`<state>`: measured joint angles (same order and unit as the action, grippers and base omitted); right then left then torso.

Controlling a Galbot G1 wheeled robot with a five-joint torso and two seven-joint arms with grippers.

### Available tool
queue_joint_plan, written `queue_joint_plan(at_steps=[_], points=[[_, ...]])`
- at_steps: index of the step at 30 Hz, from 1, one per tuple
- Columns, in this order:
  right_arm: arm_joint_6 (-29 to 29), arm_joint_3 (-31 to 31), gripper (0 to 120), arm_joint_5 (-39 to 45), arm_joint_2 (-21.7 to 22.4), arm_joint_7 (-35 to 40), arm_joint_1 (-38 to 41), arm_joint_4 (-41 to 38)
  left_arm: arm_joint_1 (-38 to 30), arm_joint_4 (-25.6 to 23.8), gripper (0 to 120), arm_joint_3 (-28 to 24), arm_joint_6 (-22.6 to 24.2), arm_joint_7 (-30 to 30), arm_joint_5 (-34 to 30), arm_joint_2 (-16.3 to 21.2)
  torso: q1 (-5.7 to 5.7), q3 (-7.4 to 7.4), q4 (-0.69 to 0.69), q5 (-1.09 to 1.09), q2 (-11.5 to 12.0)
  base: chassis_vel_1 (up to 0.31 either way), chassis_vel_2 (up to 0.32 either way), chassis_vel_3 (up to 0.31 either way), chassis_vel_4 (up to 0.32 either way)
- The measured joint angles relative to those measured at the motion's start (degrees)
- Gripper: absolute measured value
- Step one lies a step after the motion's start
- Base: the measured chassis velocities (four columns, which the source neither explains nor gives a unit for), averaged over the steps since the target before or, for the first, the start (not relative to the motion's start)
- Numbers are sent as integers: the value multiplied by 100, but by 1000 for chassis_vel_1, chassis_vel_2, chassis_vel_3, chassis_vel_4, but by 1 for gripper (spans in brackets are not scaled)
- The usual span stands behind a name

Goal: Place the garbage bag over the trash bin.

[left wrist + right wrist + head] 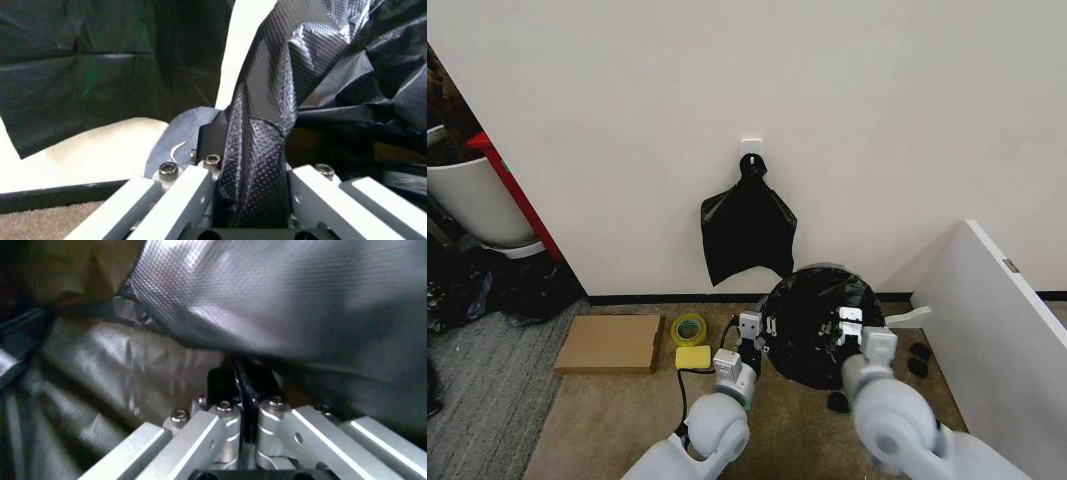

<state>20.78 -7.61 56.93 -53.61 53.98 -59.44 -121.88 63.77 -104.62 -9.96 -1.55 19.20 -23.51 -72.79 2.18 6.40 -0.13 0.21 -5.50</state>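
We find the garbage bag (pixel 817 325) spread glossy and black over the trash bin, well above the floor by the wall, between the two grippers; the trash bin itself we cannot make out beneath the plastic. The left gripper (pixel 755 340) sits at the bag's left edge. In the left wrist view its fingers (pixel 180 195) stand apart with a thick fold of the garbage bag (pixel 257 165) gathered between them; we judge them clamped on that fold. The right gripper (pixel 849 335) rests on the bag's right part. In the right wrist view its fingers (pixel 220 432) are drawn close together, a thin dark edge of the garbage bag (pixel 280 295) pinched in the narrow gap.

On the wall above, a black bag (pixel 747 232) hangs from a white hook (pixel 751 148). To the left on the floor lie a cardboard sheet (pixel 610 343), a roll of yellow tape (pixel 689 328) and a yellow block (pixel 693 357). A white board (pixel 987 310) leans at the right.
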Motion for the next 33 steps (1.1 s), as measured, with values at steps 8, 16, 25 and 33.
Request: queue_joint_plan(at_steps=[8,16,25,33], points=[[-31,-263,0,-186,-408,17,531,803,22,-96,1,-11,-12,-8,-14,75,0,0,0,0,0,0,0,0,0],[84,-314,0,-135,-566,65,943,1304,90,-131,1,26,-172,-105,132,185,0,0,0,0,0,0,0,0,0],[125,-153,0,-156,-790,-31,1195,2057,176,-160,1,3,-215,-143,198,213,0,0,0,0,0,0,0,0,0],[151,-91,0,-168,-855,-68,1337,2274,226,-212,1,15,-249,-175,298,236,0,0,0,0,0,0,0,0,0]])
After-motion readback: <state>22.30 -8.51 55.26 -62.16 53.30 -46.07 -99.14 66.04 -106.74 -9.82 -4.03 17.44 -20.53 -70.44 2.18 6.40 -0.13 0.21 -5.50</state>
